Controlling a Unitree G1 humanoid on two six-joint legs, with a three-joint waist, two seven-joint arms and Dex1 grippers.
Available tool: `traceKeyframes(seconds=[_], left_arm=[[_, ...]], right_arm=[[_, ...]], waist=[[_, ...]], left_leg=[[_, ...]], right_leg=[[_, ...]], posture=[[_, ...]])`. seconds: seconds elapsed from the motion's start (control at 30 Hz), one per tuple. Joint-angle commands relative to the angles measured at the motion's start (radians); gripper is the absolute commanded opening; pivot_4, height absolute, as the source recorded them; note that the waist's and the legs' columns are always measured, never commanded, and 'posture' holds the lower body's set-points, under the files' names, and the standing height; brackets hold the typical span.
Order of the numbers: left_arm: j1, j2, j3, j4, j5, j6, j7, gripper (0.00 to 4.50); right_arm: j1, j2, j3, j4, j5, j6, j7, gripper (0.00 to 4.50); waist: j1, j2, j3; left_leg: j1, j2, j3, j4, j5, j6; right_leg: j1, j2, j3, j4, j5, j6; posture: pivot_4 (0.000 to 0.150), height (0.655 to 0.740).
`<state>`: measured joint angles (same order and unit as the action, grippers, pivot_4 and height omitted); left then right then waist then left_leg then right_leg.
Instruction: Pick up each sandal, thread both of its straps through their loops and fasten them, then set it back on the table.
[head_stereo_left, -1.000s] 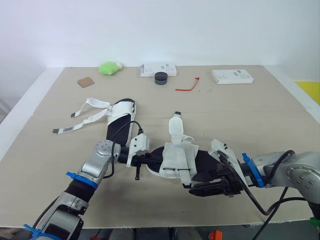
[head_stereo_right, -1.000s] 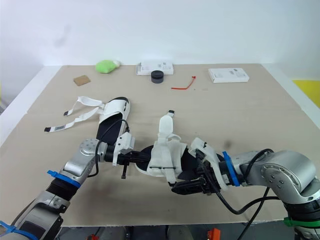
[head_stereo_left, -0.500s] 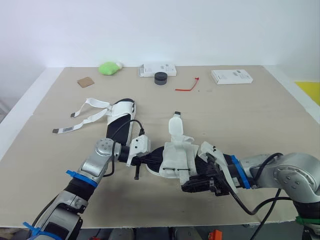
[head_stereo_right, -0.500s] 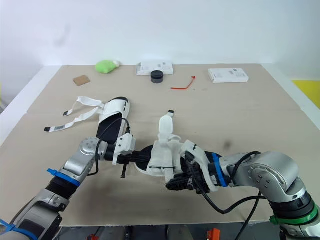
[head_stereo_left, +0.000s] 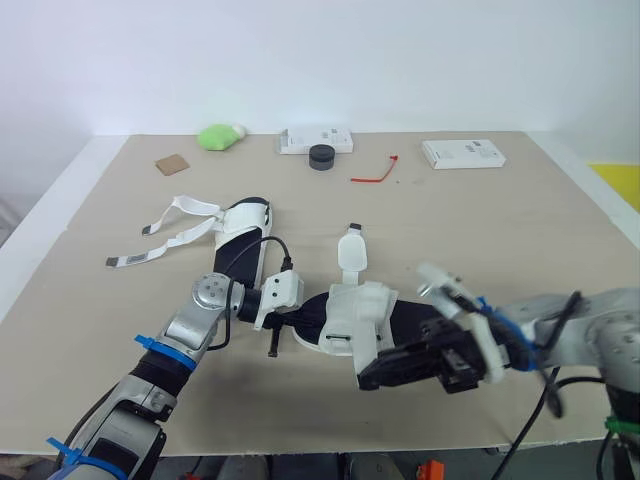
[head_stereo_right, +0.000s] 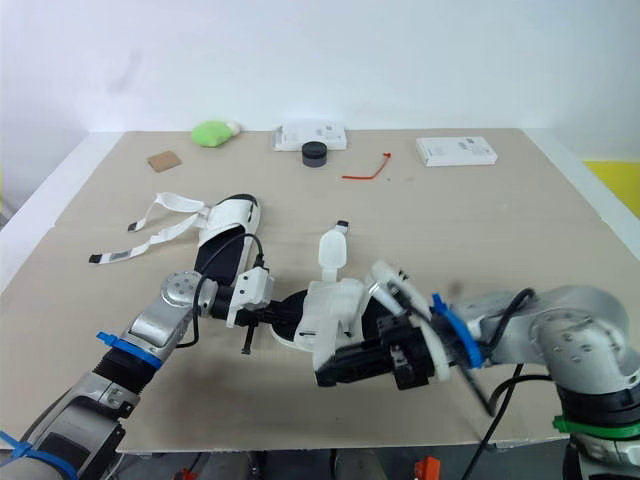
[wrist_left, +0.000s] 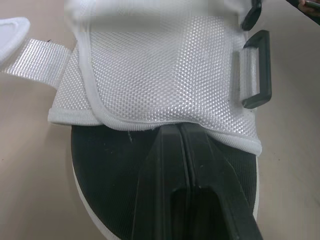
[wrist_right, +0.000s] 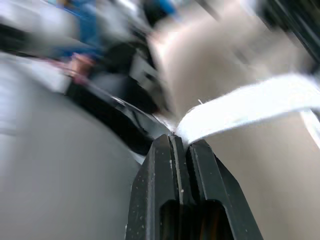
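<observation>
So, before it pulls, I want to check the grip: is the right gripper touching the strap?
Touching. The right wrist view shows the white strap pinched at the fingertips of the right gripper, whose fingers are shut on it.

Tally
Two sandals (head_stereo_left: 350, 320) (head_stereo_left: 243, 235), two white boxes (head_stereo_left: 315, 139) (head_stereo_left: 463, 153); single green lump (head_stereo_left: 220, 136), black puck (head_stereo_left: 321, 157), red tie (head_stereo_left: 375, 172), brown card (head_stereo_left: 172, 164).

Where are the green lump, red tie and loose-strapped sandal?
Lime-green soft lump (head_stereo_left: 220, 136): left eye view, its middle.
Thin red plastic tie (head_stereo_left: 370, 178): left eye view, its stem.
White-and-black sandal with loose straps (head_stereo_left: 247, 216): left eye view, white upper.
</observation>
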<state>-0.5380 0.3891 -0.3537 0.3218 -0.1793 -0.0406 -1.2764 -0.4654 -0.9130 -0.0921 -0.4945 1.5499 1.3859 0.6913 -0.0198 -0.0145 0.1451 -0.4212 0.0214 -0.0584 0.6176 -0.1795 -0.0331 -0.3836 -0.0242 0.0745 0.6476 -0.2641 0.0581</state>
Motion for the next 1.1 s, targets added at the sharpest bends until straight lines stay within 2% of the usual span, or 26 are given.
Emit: traceKeyframes(seconds=[0.03, 0.13, 0.27, 0.53, 0.73, 0.93, 1.1], left_arm=[[0.045, 0.014, -0.07, 0.104, 0.096, 0.037, 0.004, 0.0], [0.044, 0.013, -0.07, 0.105, 0.095, 0.036, 0.004, 0.0], [0.045, 0.01, -0.068, 0.107, 0.095, 0.035, 0.005, 0.0], [0.049, 0.009, -0.066, 0.1, 0.093, 0.038, 0.006, 0.0], [0.047, 0.01, -0.067, 0.098, 0.091, 0.042, 0.003, 0.0], [0.044, 0.009, -0.067, 0.101, 0.091, 0.04, 0.003, 0.0], [0.046, 0.015, -0.066, 0.102, 0.091, 0.038, 0.0, 0.0]], right_arm=[[-0.088, -0.02, -0.023, 0.08, 0.212, -0.094, -0.096, 0.07], [-0.132, -0.028, 0.01, 0.128, 0.311, -0.141, -0.188, 0.07], [-0.174, 0.058, 0.095, 0.26, 0.266, -0.196, -0.433, 0.07], [-0.117, 0.153, 0.139, 0.381, 0.321, -0.257, -0.71, 0.07], [-0.107, 0.202, 0.09, 0.438, 0.416, -0.307, -0.804, 0.07], [-0.089, 0.286, -0.003, 0.507, 0.422, -0.335, -0.871, 0.07], [-0.046, 0.308, -0.025, 0.503, 0.422, -0.329, -0.941, 0.07]], waist=[[0.0, -0.001, 0.001], [0.0, -0.001, 0.001], [0.0, -0.001, 0.001], [0.001, -0.001, 0.0], [0.0, -0.001, 0.0], [0.0, -0.001, 0.0], [-0.001, -0.001, 0.0]], left_leg=[[0.0, 0.0, 0.0, 0.0, 0.0, 0.0], [-0.001, 0.001, 0.001, 0.0, 0.0, 0.0], [-0.002, 0.001, 0.002, 0.0, 0.0, 0.0], [-0.002, 0.001, 0.001, 0.0, 0.001, 0.001], [-0.002, 0.0, 0.001, 0.0, 0.001, 0.002], [-0.002, 0.001, 0.001, 0.0, 0.002, 0.003], [-0.002, 0.001, 0.001, 0.0, 0.002, 0.004]], right_leg=[[0.0, 0.0, 0.0, 0.0, 0.0, 0.0], [0.0, -0.001, 0.0, 0.0, 0.0, -0.001], [-0.001, -0.001, 0.0, 0.0, 0.0, -0.001], [0.0, 0.0, 0.0, 0.0, 0.0, -0.001], [0.0, 0.0, 0.0, 0.0, 0.001, -0.002], [0.0, 0.0, 0.0, 0.0, 0.002, -0.002], [0.0, 0.0, 0.0, 0.0, 0.002, -0.003]], posture=[[0.15, 0.74], [0.15, 0.74], [0.15, 0.74], [0.15, 0.74], [0.15, 0.74], [0.15, 0.74], [0.15, 0.74]])
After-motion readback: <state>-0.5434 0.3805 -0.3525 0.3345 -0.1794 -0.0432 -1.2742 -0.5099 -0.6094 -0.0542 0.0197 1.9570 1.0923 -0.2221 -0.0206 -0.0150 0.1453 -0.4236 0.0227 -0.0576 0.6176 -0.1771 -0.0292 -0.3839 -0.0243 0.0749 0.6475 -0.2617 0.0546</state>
